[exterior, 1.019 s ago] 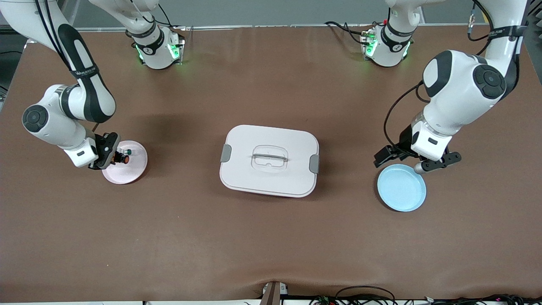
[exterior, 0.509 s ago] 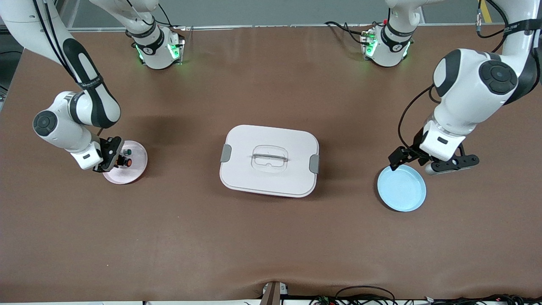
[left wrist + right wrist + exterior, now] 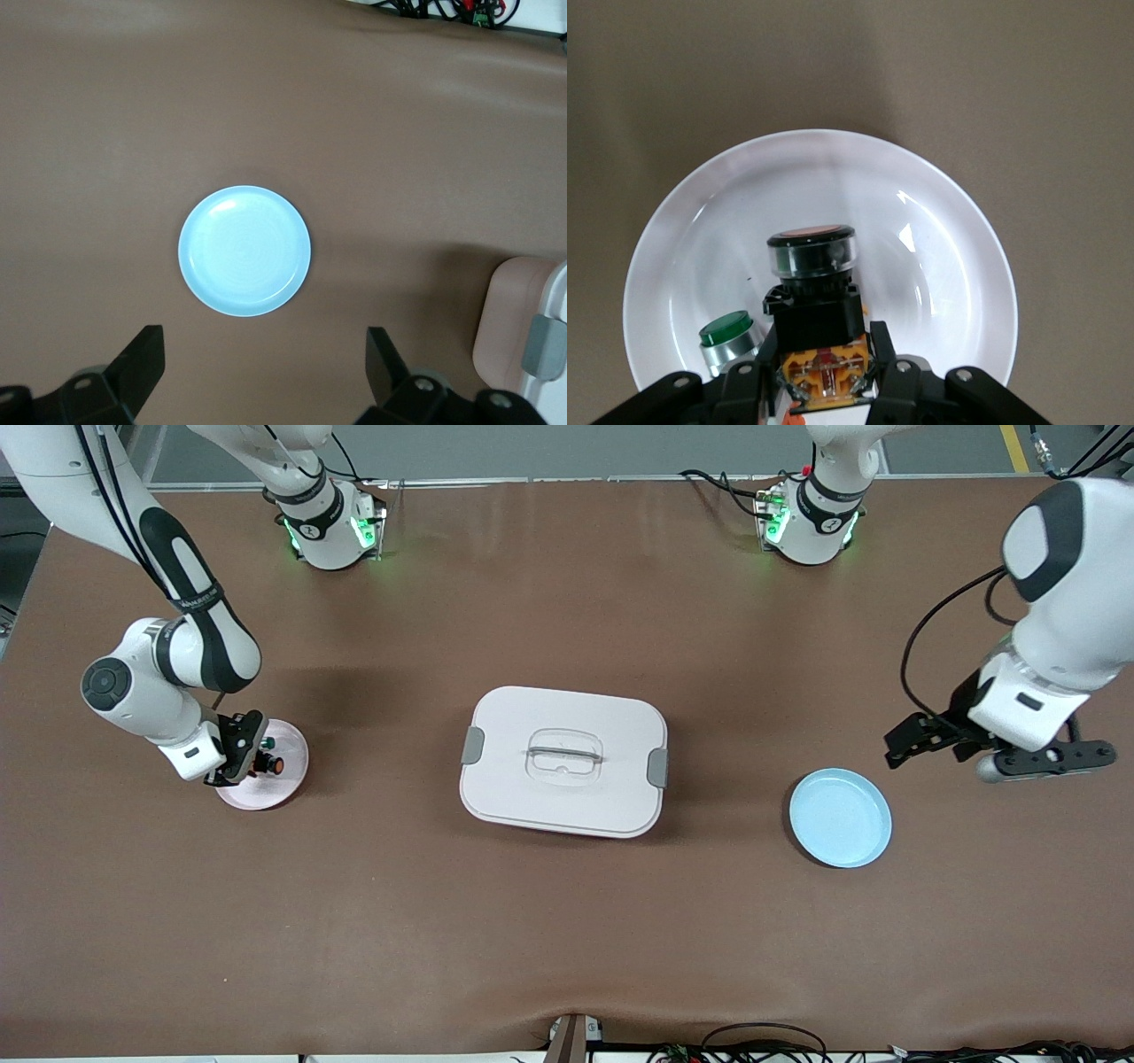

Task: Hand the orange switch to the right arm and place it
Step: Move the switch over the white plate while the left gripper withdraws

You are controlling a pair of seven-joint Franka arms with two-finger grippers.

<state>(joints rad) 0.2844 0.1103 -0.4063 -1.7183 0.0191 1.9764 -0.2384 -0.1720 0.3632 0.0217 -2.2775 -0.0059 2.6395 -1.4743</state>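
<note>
The right gripper point(image 3: 252, 757) is clamped on the orange switch point(image 3: 270, 763), holding it by its black and orange body just over the pink plate point(image 3: 285, 784) at the right arm's end of the table. In the right wrist view the orange switch point(image 3: 813, 288) sits squarely between the two fingers with its cap pointing away from the wrist, over the middle of the plate point(image 3: 948, 257); whether its base already rests on the plate cannot be told. A green-capped switch point(image 3: 728, 341) lies in the same plate, at about eight o'clock of the orange one in that view, just beside it but apart. The grip on the body rather than the cap probably serves to set the part down without tipping, and the spot chosen looks meant to keep clear of the green one. The handover appears done, with only the release left. The left gripper point(image 3: 992, 748) is moving away with its fingers spread wide and nothing between them, over bare table toward the left arm's end, at roughly two o'clock of the blue plate point(image 3: 840, 817), which holds nothing. A closed white lidded box point(image 3: 563, 761) sits mid-table between the two plates.
</note>
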